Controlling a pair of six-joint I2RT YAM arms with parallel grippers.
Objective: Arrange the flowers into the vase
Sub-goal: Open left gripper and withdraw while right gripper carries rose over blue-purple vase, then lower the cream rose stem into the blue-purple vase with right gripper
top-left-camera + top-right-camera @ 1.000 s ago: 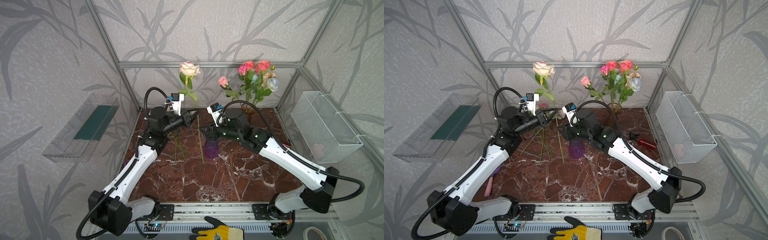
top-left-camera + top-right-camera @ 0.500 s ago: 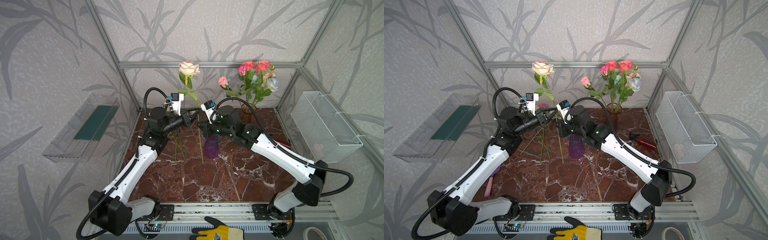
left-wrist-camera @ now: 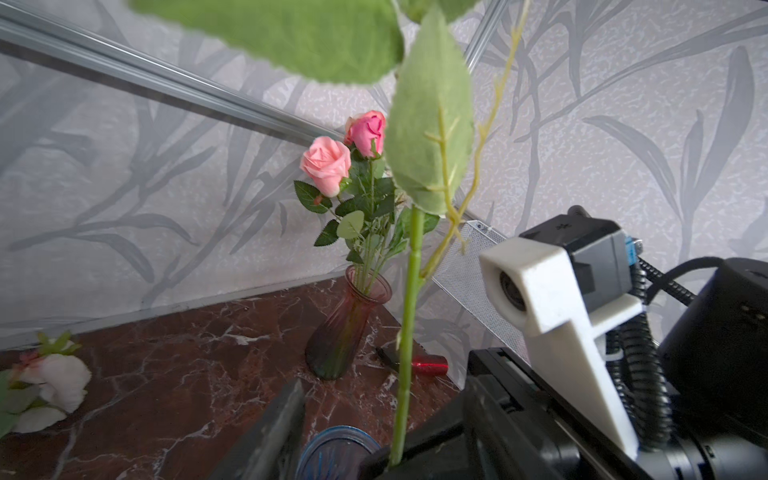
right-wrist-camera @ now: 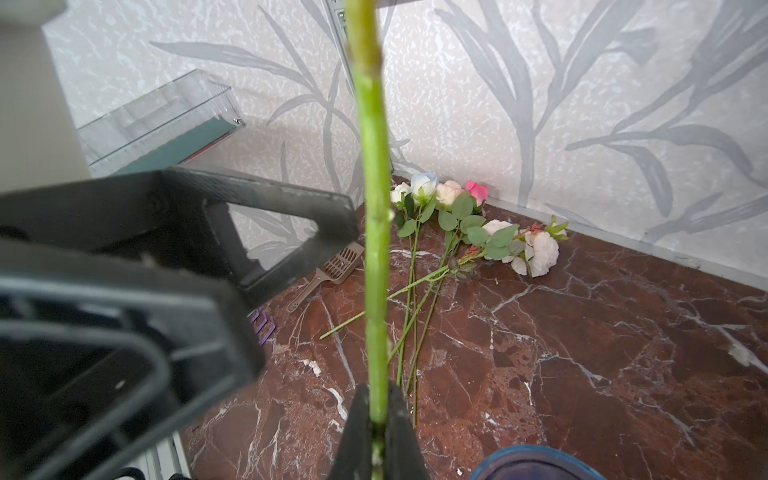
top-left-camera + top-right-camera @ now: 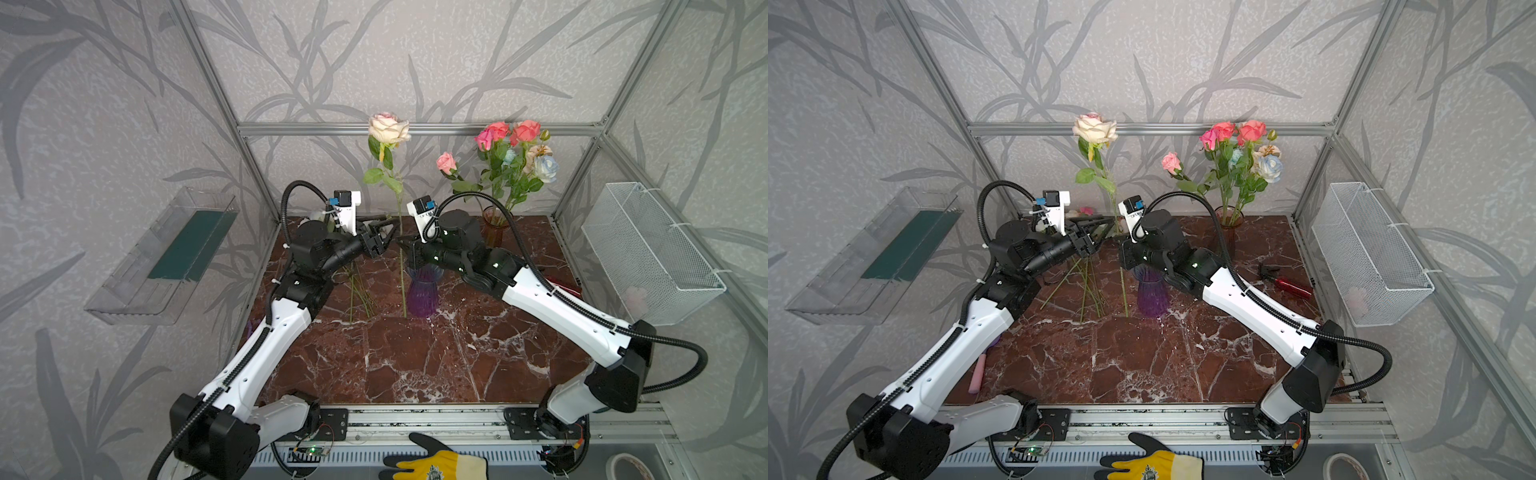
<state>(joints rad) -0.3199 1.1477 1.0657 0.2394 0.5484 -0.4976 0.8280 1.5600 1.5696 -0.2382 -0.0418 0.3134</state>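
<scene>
The right gripper [image 4: 376, 419] is clamped on the stem of the cream rose [image 5: 389, 128], which stands upright just at 9 o'clock of the purple vase [image 5: 422, 291] — the left gripper [image 5: 390, 230] has its jaws parted close by the stem, gripping nothing. Loose roses [image 4: 457, 208] lie at the table's 11 o'clock.

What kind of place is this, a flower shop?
Probably a robot test booth, not a shop: left arm and right arm bolted to a metal rail, wallpapered panels in an aluminium frame, and a marble-look tabletop.
</scene>
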